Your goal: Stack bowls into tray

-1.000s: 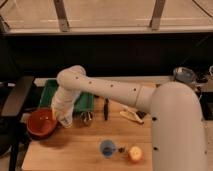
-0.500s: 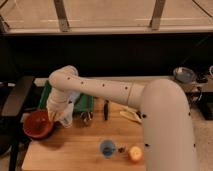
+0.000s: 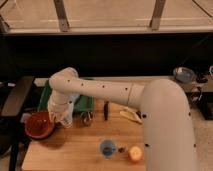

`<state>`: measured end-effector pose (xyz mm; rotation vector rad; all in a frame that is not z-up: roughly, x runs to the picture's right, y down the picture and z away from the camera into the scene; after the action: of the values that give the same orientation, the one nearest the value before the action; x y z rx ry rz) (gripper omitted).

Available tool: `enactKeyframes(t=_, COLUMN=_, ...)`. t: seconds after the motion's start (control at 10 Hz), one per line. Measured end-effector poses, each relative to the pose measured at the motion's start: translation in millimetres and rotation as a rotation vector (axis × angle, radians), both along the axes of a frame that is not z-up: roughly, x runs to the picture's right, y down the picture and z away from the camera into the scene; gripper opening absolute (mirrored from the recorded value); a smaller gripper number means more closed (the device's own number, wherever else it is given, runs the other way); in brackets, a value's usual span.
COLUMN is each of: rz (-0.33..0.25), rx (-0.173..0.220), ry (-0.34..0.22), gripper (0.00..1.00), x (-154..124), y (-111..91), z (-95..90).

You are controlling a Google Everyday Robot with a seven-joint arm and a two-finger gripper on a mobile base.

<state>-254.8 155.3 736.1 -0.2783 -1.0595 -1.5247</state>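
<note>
Puts the claw [image 3: 63, 119] at 3 o'clock of the orange-red bowl [image 3: 39, 126], edged slightly toward 9 o'clock since a second ago. Cannot tell whether clenched or released. Leaves the bowl shifted slightly toward 9 o'clock on the surface [image 3: 75, 150], at 7 o'clock of the green tray [image 3: 86, 103]. Suggests a grasp lining up, with nothing stacked yet.

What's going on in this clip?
The robot's white arm stretches across the wooden table. Its claw is low beside the rim of the orange-red round plastic bowl. That bowl sits on the table in front of the green rectangular plastic tray, not in it, so the stacking is not done.
</note>
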Motion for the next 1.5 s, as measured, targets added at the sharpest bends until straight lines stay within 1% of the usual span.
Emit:
enactKeyframes(t=0.1, rz=0.009, rx=0.0, ry=0.008, gripper=0.7, x=2, y=1, z=0.9)
enactKeyframes(t=0.2, rz=0.018, rx=0.002, ry=0.017, gripper=0.76, x=5, y=2, z=1.5)
enactKeyframes(t=0.5, rz=0.04, rx=0.018, ry=0.034, gripper=0.77, x=9, y=0, z=-2.8)
enactKeyframes(t=0.6, rz=0.057, rx=0.024, ry=0.048, gripper=0.77, x=11, y=-1, z=-6.3)
enactKeyframes(t=0.7, rz=0.081, rx=0.022, ry=0.075, gripper=0.77, x=13, y=-1, z=-9.7)
enactKeyframes(t=0.9, rz=0.151, rx=0.006, ry=0.161, gripper=0.77, x=24, y=-2, z=-18.8)
enactKeyframes(t=1.0, rz=0.164, rx=0.001, ry=0.177, gripper=0.77, x=24, y=-1, z=-21.3)
enactKeyframes(t=1.1, rz=0.172, rx=-0.001, ry=0.185, gripper=0.77, x=25, y=-1, z=-22.6)
enactKeyframes(t=1.5, rz=0.172, rx=-0.005, ry=0.184, gripper=0.77, x=25, y=-1, z=-22.5)
